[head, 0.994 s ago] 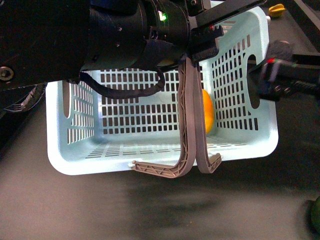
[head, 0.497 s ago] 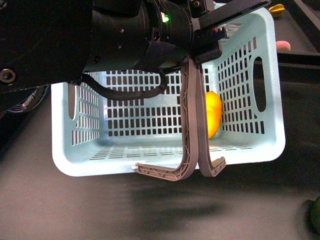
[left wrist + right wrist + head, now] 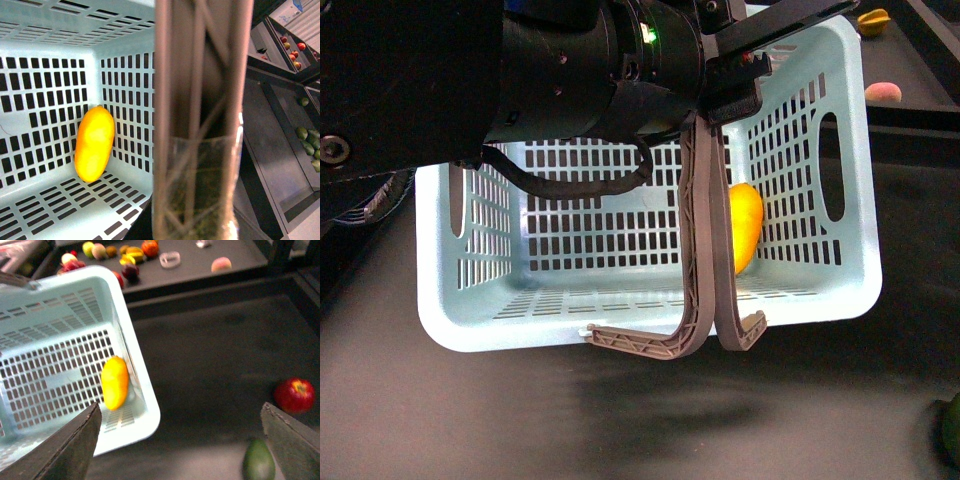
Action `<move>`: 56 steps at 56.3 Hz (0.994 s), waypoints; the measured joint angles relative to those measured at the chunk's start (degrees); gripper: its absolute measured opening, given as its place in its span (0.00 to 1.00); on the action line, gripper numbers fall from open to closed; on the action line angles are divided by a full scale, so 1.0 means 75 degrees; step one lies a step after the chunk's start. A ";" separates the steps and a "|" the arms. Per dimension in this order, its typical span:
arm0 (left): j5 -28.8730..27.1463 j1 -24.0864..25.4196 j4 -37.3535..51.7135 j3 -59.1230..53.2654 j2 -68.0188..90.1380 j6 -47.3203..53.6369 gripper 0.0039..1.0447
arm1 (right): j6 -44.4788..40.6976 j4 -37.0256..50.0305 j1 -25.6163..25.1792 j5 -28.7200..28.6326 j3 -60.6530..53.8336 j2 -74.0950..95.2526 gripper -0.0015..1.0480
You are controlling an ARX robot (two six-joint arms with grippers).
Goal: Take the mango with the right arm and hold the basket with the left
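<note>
Front view shows the mango inside the basket. It is smooth, long and round, yellow with a deep orange side. It lies on its side, leaning on a wall near a corner, just behind the left tool's fingers.

The basket is pale blue plastic with rows of little slots in its walls and floor, and a soft round rim. Its open top is turned toward the front camera. The two grey-brown fingers are ribbed and curved like hooks. The shiny black left tool is closed tight on the basket with these fingers.

The right tool is wide apart and holds nothing. Beside the basket the dark counter is flat and bare. A red apple and a green fruit lie well apart from the basket.
</note>
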 joint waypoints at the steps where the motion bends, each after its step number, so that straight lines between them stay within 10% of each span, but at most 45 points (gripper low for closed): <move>1: 0.0006 0.0000 0.0000 0.0000 0.0000 -0.0003 0.05 | -0.0157 0.0612 -0.0035 -0.0169 -0.0213 -0.0009 0.85; 9: 0.0009 0.0000 0.0000 0.0000 0.0000 -0.0026 0.05 | -0.1317 0.2836 -0.0627 -0.1070 -0.1020 -0.0393 0.63; 29: 0.0000 0.0000 0.0000 0.0000 0.0000 -0.0015 0.05 | -0.1795 0.2299 -0.0857 -0.1128 -0.1443 -0.1626 0.01; 56: 0.0003 0.0000 0.0000 0.0000 0.0000 -0.0017 0.05 | -0.1810 0.0930 -0.0857 -0.1131 -0.1445 -0.3048 0.02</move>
